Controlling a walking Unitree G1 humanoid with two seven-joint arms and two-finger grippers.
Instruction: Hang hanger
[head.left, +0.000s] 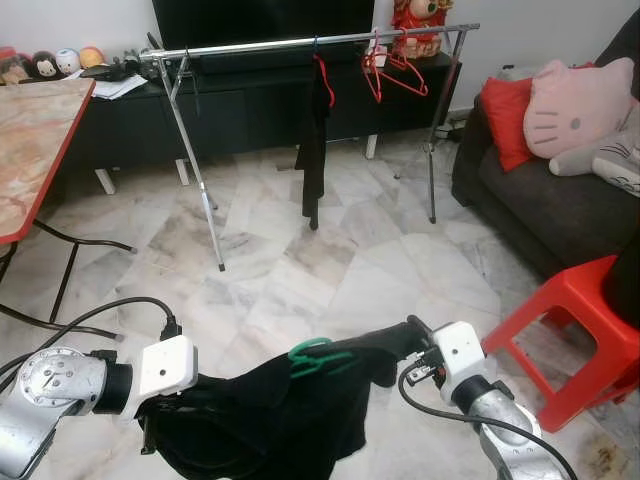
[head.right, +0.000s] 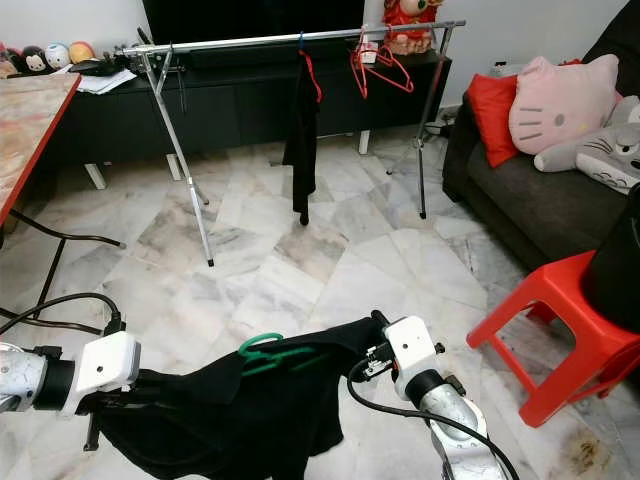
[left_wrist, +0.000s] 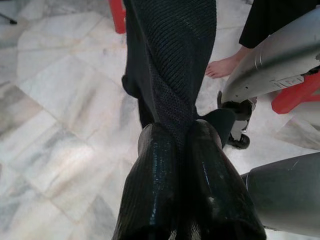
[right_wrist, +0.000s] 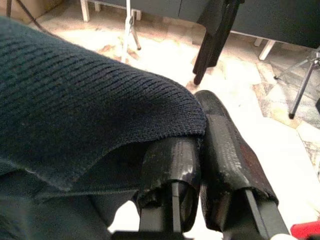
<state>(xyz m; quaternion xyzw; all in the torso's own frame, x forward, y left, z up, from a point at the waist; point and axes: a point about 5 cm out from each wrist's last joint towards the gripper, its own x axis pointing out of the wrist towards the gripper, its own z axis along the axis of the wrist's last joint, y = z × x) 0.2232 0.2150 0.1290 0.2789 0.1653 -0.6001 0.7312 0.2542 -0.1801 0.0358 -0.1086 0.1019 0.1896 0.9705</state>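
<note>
Marble floor, rack (head.left: 300, 42) top of frame. Both tools — left (left_wrist: 182, 150), right (right_wrist: 200, 150) — clamped on the garment (head.left: 270, 410) on the green hanger (head.left: 318, 355), bottom centre — could slide off.

You are in a home living room: marble-tiled floor (head.left: 330, 260), a dark sofa (head.left: 560, 210) with a cat-face cushion (head.left: 575, 105) at right, a black TV console (head.left: 250, 100) far, a metal clothes rack (head.left: 300, 45) before it.
</note>
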